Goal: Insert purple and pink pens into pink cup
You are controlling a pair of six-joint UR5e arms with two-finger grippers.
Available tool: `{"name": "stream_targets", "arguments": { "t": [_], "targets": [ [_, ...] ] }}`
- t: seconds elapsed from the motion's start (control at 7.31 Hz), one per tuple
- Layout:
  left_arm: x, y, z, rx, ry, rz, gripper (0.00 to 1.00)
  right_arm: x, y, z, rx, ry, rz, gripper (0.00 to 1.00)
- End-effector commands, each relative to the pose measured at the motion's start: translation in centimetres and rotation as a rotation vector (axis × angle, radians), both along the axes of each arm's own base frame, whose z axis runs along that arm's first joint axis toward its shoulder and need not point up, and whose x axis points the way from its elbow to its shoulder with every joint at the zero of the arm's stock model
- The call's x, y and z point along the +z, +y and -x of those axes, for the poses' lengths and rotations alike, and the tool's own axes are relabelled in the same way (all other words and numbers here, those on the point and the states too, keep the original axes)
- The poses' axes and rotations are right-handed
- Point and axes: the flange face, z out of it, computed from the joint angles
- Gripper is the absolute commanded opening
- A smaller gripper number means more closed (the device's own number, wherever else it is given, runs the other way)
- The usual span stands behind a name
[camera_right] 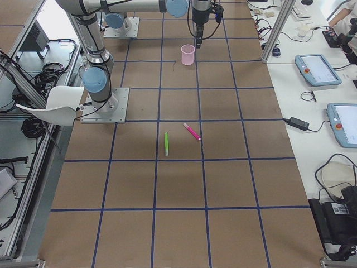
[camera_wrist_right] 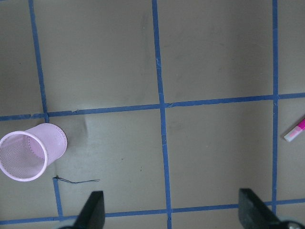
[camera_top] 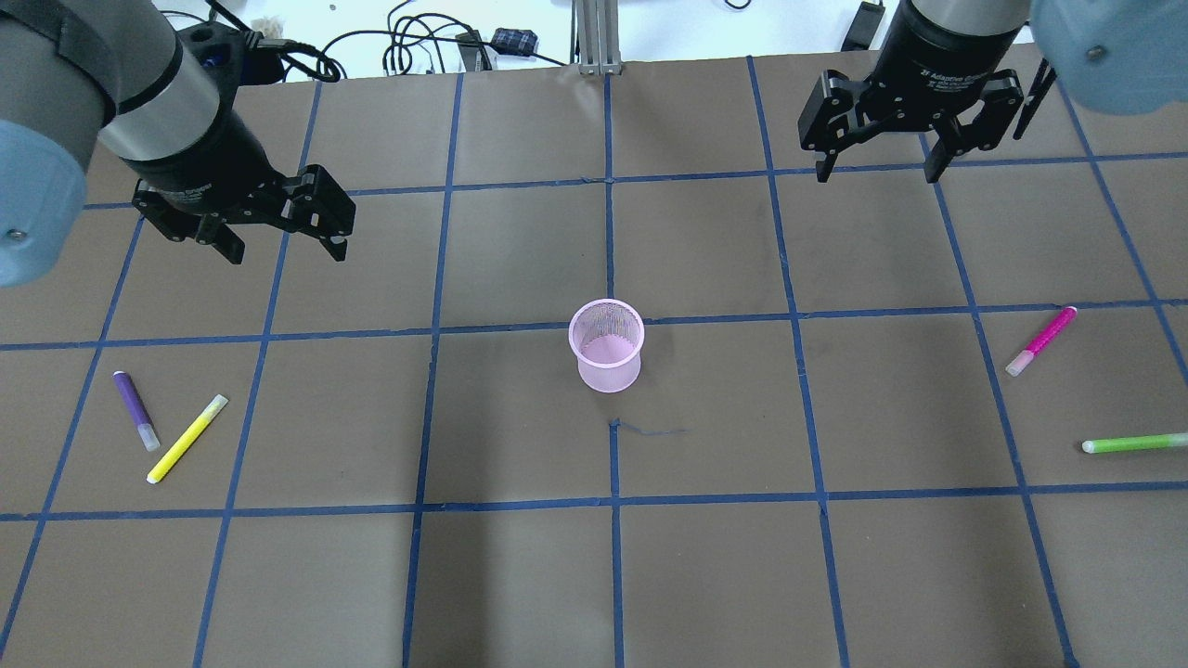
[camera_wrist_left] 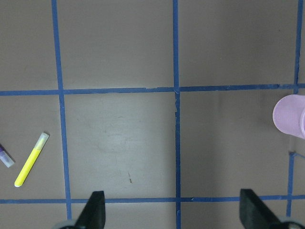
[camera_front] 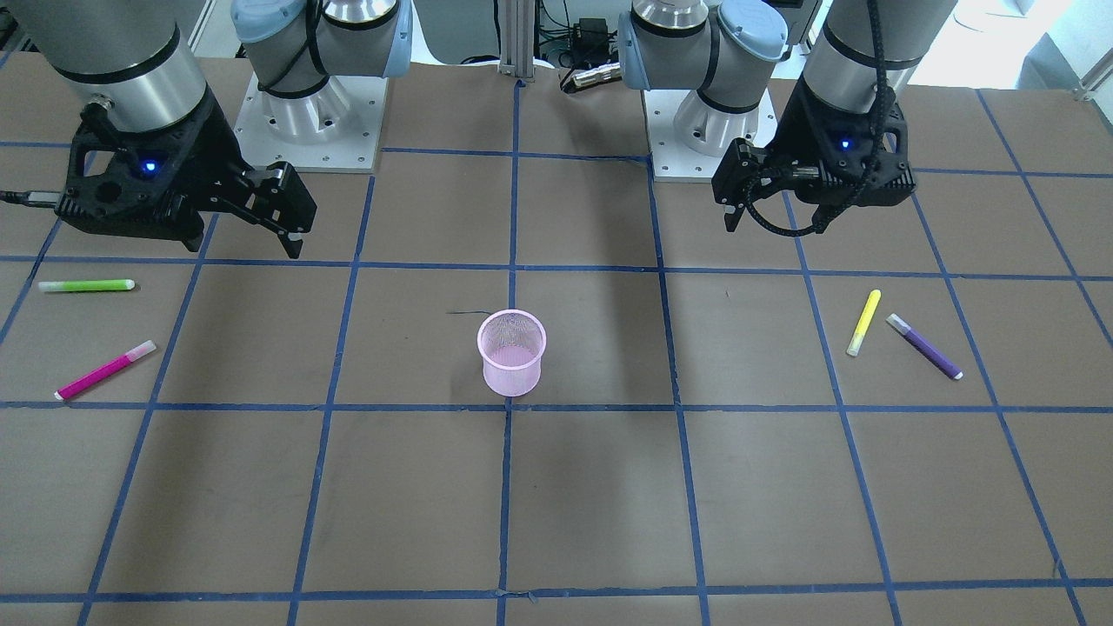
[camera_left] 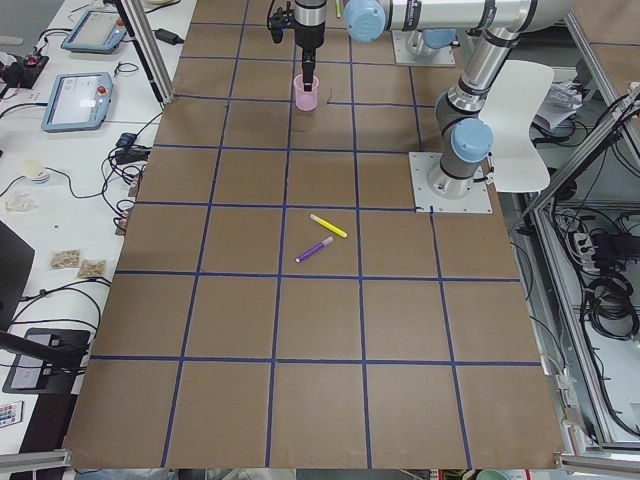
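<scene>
The pink mesh cup (camera_top: pixel 607 345) stands upright mid-table, empty; it also shows in the front view (camera_front: pixel 511 352). The purple pen (camera_top: pixel 135 410) lies flat on my left side, also in the front view (camera_front: pixel 924 347). The pink pen (camera_top: pixel 1041 340) lies flat on my right side, also in the front view (camera_front: pixel 104 369). My left gripper (camera_top: pixel 288 252) hovers open and empty, right of the purple pen and left of the cup. My right gripper (camera_top: pixel 876 174) hovers open and empty, left of the pink pen. The left wrist view shows only the purple pen's tip (camera_wrist_left: pixel 5 155).
A yellow pen (camera_top: pixel 187 438) lies right beside the purple pen. A green pen (camera_top: pixel 1134 443) lies near the right edge, nearer me than the pink pen. Blue tape lines grid the brown table (camera_top: pixel 520 575). Cables and an aluminium post sit at the far edge.
</scene>
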Motion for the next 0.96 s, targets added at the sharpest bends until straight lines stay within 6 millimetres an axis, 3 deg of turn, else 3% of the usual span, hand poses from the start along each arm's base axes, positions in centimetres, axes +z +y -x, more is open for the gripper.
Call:
{"name": "stream_targets", "arguments": {
  "t": [0.0,0.41,0.68,0.82],
  "targets": [
    [-0.1,0.0,-0.1,0.001,0.002,-0.003,1.0,0.0,0.1,0.0,0.0,-0.001,-0.002,1.0],
    [0.0,0.0,-0.2,0.003,-0.001,-0.002,1.0,0.1,0.3,-0.1,-0.001,-0.012,-0.015,1.0],
    [-0.1,-0.2,-0.5,0.011,0.0,0.003,1.0,2.3,1.0,0.1,-0.013,-0.049,-0.057,1.0],
    [0.1,-0.5,-1.0,0.014,-0.001,0.017,1.0,2.4,1.0,0.3,-0.018,-0.052,-0.062,1.0]
  ]
}}
